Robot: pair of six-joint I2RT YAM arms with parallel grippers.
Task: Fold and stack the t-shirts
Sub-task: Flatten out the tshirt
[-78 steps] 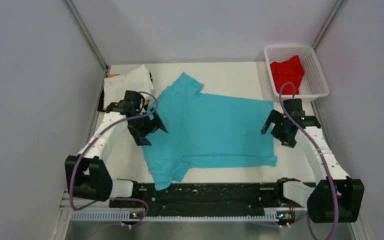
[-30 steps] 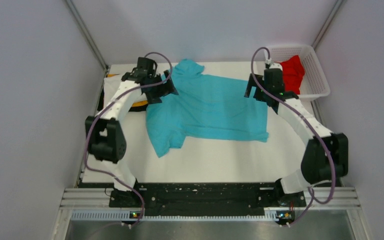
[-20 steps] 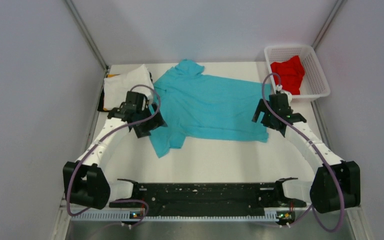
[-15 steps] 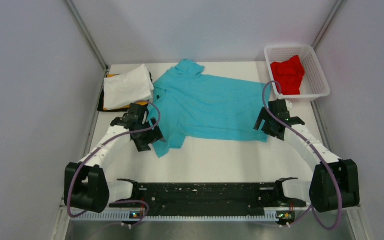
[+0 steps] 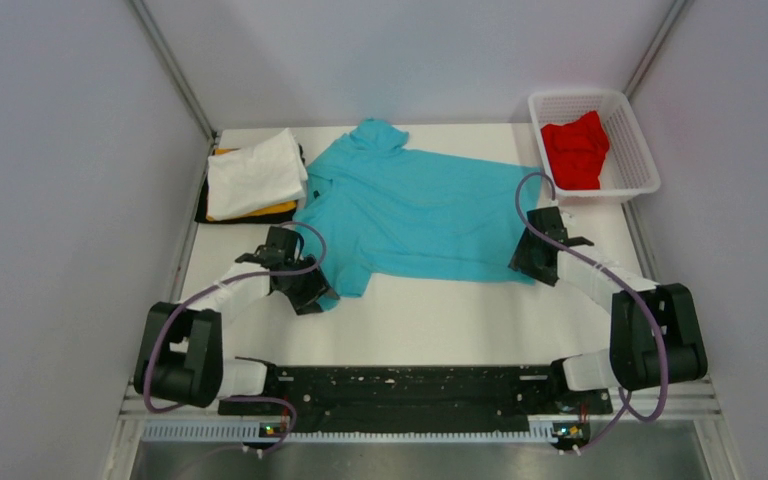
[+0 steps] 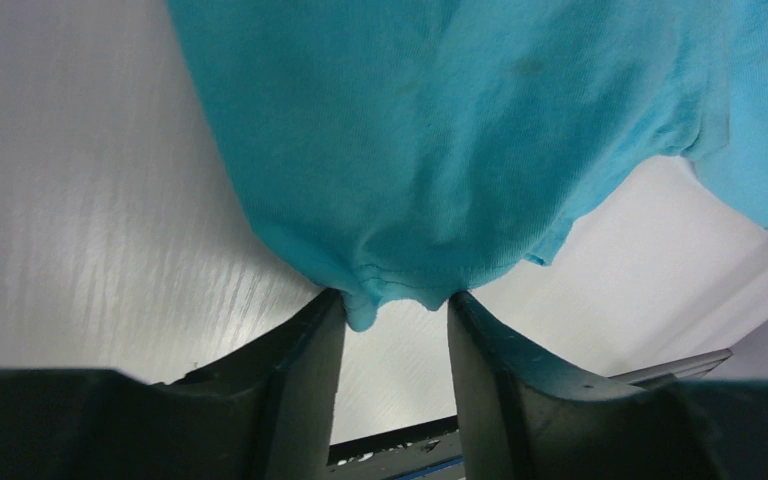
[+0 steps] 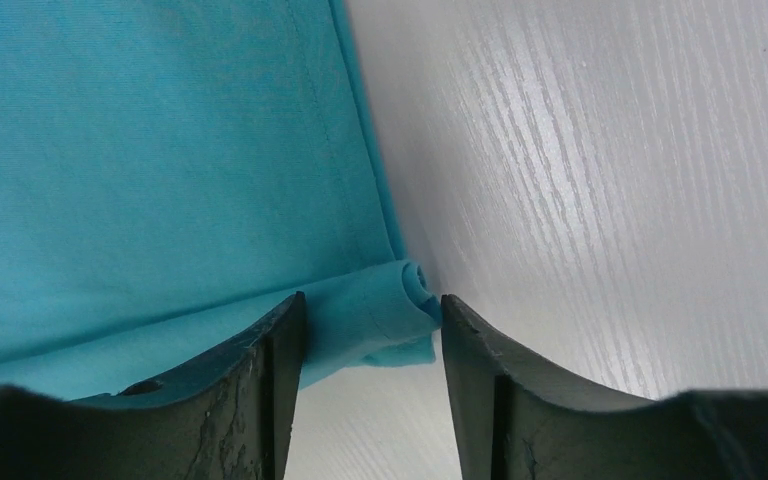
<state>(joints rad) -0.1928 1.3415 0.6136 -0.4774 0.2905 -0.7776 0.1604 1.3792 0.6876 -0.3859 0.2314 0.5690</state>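
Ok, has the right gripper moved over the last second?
Yes. The right gripper has pulled back from beside the white basket toward the arm bases, now at the near right corner of the turquoise t-shirt.

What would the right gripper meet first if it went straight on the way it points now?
Most likely the rolled hem corner of the turquoise t-shirt, which the right gripper straddles; the table lies beneath.
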